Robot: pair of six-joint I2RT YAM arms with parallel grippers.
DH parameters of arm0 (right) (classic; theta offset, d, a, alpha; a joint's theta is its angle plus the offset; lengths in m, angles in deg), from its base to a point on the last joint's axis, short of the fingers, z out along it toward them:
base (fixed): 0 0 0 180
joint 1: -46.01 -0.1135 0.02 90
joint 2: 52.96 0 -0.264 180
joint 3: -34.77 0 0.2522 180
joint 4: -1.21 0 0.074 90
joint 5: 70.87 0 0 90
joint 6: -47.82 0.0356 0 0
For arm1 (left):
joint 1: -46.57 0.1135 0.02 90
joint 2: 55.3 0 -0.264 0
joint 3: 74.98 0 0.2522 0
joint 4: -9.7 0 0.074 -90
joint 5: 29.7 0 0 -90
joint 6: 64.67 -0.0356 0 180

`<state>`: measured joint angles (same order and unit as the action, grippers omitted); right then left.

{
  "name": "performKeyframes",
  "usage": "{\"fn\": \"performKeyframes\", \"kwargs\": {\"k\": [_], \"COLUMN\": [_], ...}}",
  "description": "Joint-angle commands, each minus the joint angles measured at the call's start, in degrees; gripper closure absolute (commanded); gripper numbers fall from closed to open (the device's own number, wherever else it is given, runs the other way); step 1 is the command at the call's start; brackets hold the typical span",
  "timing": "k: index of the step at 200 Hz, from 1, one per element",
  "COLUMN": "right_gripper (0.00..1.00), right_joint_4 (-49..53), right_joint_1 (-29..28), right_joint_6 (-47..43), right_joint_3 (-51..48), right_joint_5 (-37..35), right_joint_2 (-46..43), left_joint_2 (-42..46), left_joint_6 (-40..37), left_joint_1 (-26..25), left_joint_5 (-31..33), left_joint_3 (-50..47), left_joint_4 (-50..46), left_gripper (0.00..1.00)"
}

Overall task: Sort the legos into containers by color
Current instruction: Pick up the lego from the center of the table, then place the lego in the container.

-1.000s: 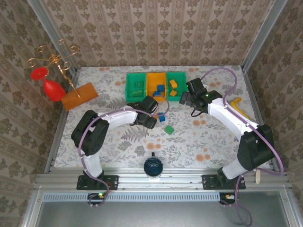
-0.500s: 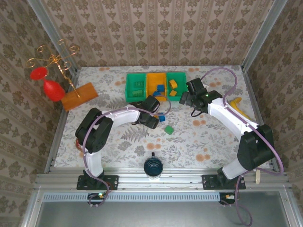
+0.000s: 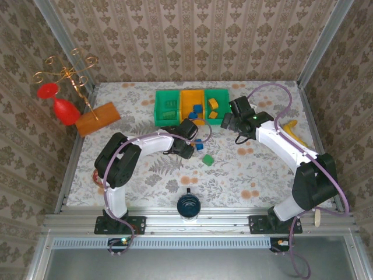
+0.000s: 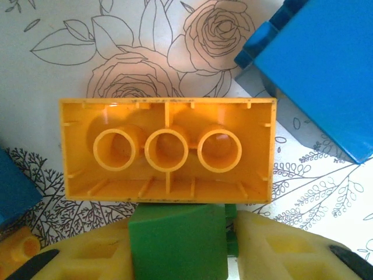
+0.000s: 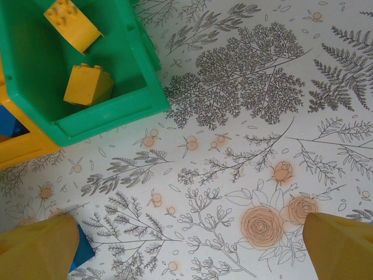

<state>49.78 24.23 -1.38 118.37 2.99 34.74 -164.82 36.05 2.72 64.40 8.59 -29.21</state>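
The left arm's elbow is sitting further right than 1 second ago; a loose green lego (image 3: 208, 159) is staying put on the bench (image 3: 245, 175); the left end effector (image 3: 185, 147) is also sitting slightly further right, clamping a second green lego (image 4: 175, 236) between its 2 yellow fingers, with that lego's lower part being cut off by the frame; just beyond, an upturned orange-yellow lego (image 4: 168, 150) is lying beside a blue lego (image 4: 320, 70), itself cut off; the right end effector (image 5: 189, 248) is keeping its pose, fingers wide apart, 1 finger half hiding a blue brick (image 5: 84, 252); farthest, the right green bin (image 5: 145, 87) is holding 2 orange-yellow bricks (image 5: 87, 84), the orange bin (image 3: 192, 91) blue ones; the left green bin (image 3: 168, 92) is showing contents too small to make out.
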Motion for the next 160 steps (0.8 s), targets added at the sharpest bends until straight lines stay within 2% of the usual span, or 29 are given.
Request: {"fn": "performKeyframes", "kwargs": {"k": [1,83,119,160], "right_gripper": [0.00,0.00,0.00,0.00], "right_joint_4": [-0.44,-1.06,-1.49,-2.02], "right_joint_1": [0.25,-0.34,-1.62,-3.93], "right_joint_6": [1.22,0.85,0.69,0.27], "right_joint_3": [-0.10,-1.53,-2.07,-1.49], "right_joint_5": [-0.82,-0.25,-0.20,0.02], "right_joint_2": [-0.32,-1.12,-0.82,0.57], "left_joint_2": [1.14,12.86,15.61,13.42], "left_joint_6": [0.31,0.35,-0.47,-2.56], "left_joint_1": [0.17,1.45,5.20,10.58], "left_joint_5": [2.04,4.51,4.52,4.16], "left_joint_3": [0.25,-0.39,0.78,4.43], "left_joint_4": [-2.76,-3.24,-2.64,-0.83], "left_gripper": [0.62,0.66,0.66,0.67]}}
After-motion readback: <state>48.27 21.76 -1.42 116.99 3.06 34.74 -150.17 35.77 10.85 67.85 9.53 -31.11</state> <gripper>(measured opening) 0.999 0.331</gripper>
